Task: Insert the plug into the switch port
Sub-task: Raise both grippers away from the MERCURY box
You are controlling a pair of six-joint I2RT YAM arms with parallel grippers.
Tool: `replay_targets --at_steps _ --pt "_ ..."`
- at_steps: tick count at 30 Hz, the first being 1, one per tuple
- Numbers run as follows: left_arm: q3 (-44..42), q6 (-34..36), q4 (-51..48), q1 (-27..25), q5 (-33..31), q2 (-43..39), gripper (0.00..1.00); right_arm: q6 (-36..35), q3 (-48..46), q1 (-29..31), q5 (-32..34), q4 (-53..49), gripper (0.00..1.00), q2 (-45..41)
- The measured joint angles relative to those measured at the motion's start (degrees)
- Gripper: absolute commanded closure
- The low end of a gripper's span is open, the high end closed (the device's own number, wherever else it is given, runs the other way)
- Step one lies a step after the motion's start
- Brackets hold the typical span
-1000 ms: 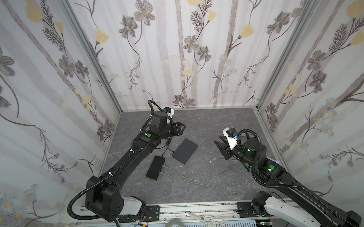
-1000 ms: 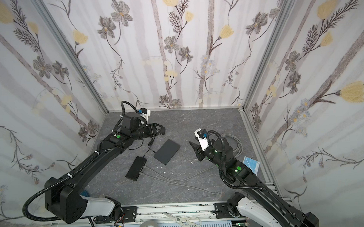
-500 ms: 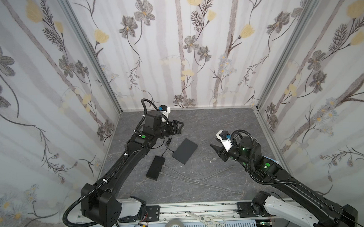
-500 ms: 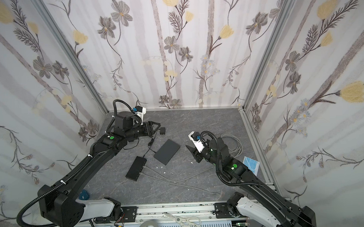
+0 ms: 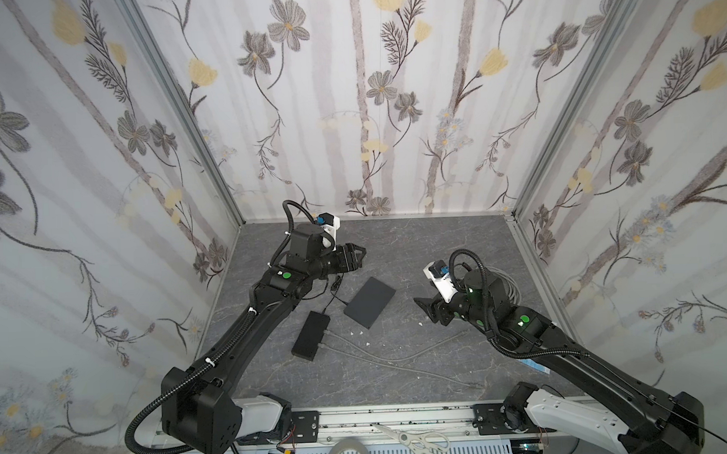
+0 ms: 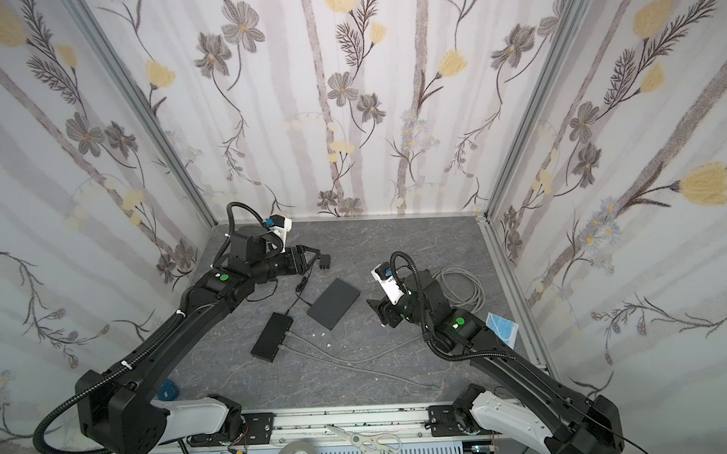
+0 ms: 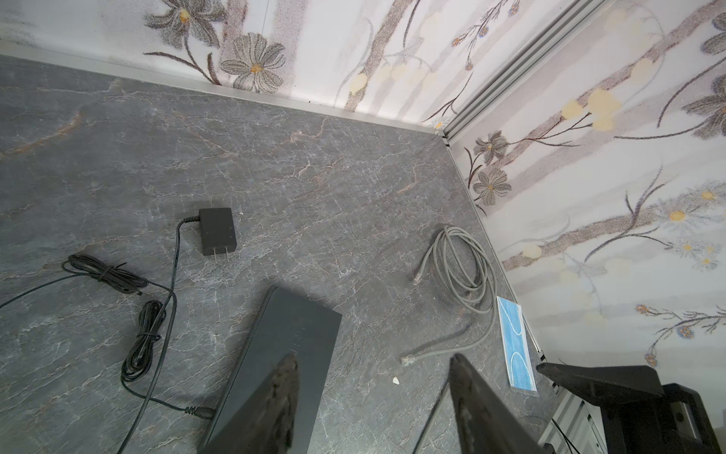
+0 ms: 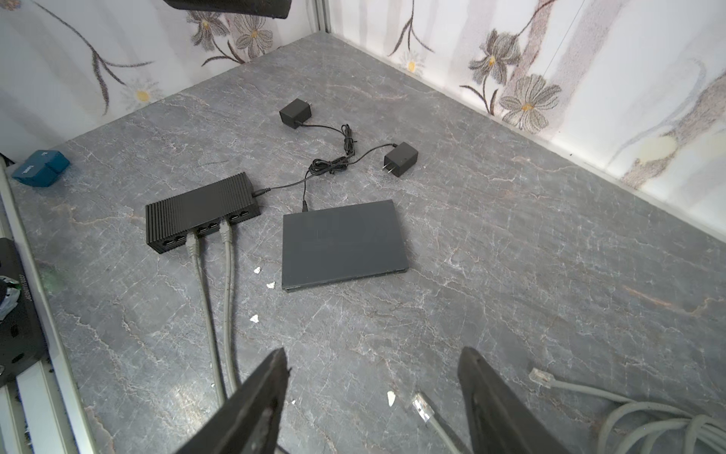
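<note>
The black ribbed switch (image 8: 200,212) (image 5: 311,336) lies on the grey floor with two grey cables in its front ports; other ports are free. A loose clear plug (image 8: 422,407) (image 7: 406,359) on a grey cable lies on the floor just under my right gripper (image 8: 373,357) (image 5: 423,307), which is open and empty. The cable's other plug (image 8: 540,377) lies beside it. My left gripper (image 7: 373,361) (image 5: 360,255) hovers open and empty over the back middle of the floor, above a flat dark box (image 7: 290,342).
The flat dark box (image 5: 369,302) sits right of the switch. Two black power adapters (image 8: 400,159) (image 8: 295,112) lie behind on thin cords. The grey cable coil (image 6: 459,287) and a blue mask (image 6: 500,329) lie by the right wall. White scraps (image 8: 257,270) dot the floor.
My right gripper has moved left and down toward the floor, and its jaws have spread wider. The left gripper has hardly moved.
</note>
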Motion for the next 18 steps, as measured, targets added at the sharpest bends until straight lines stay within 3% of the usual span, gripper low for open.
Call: replay_targets --at_steps 2,6,8,16,18 --pt "0.0 0.2 0.0 0.0 -0.3 0.0 0.37 0.2 -0.6 0.0 0.5 -1.0 0.27 -0.2" --pt "-0.2 0.2 0.0 0.0 -1.0 0.6 0.37 1.5 -5.2 0.0 2.2 -0.6 0.14 -2.1" --pt "-0.4 0.5 0.0 0.0 -1.2 1.0 0.38 3.1 -8.7 -0.1 2.3 -0.1 0.01 -3.9" --pt "-0.4 6.9 -0.5 0.0 -7.9 2.6 0.36 10.1 -18.8 0.0 3.1 10.9 0.0 -12.9" --pt "-0.3 9.3 -0.6 0.0 -10.5 2.6 0.32 13.0 -20.7 0.0 5.4 12.8 0.0 -14.8"
